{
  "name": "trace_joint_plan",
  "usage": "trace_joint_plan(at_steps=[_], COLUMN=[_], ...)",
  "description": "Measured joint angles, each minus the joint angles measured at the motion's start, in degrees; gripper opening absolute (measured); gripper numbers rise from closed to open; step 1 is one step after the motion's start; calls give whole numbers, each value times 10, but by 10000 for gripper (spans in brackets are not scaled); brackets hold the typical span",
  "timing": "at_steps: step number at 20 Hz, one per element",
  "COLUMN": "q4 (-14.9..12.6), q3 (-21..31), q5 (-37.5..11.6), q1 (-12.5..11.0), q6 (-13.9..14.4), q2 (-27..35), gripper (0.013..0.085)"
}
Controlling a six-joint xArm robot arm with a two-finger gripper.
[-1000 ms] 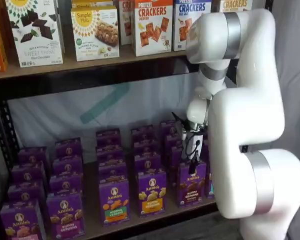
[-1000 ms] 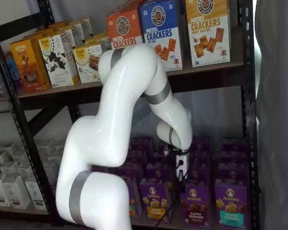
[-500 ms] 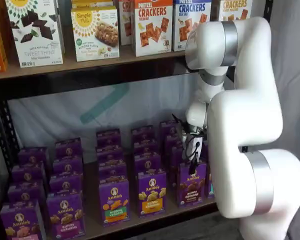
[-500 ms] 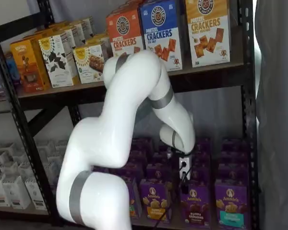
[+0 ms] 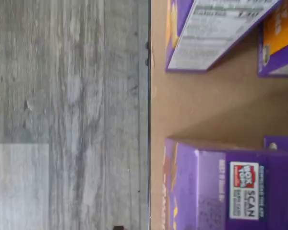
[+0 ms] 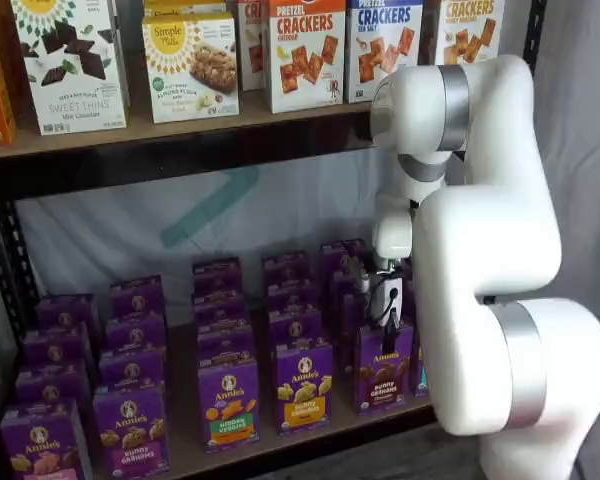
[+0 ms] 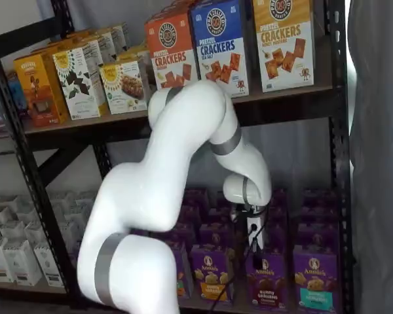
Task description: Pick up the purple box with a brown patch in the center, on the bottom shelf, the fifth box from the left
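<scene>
Down beside the upright purple box (image 6: 384, 366) on the bottom shelf (image 6: 270, 440), the hand (image 6: 388, 322) is hanging wide open, empty.

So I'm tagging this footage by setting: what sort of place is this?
Probably a mock grocery aisle in a lab: a black metal rack stocked with cracker boxes and rows of purple cartons, with a white robot arm reaching in.
</scene>
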Motion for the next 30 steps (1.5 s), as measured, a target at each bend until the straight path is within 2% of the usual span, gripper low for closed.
trace_joint_plan(at_steps=[3, 7, 13, 17, 20, 22, 25, 27, 30], q4=[-19, -9, -20, -8, -10, -13, -12, -10, -6], q3=[-10, -15, -14, -15, -15, -14, -12, -11, -10], q5=[-2, -16, -47, -57, -60, -61, -61, -60, -58], q1=[2, 6, 8, 10, 10, 10, 11, 11, 11], q6=[19, 14, 25, 16, 18, 20, 20, 18, 15], q2=[13, 26, 39, 46, 47, 47, 46, 45, 42], gripper=[850, 850, 850, 850, 850, 770, 730, 650, 610])
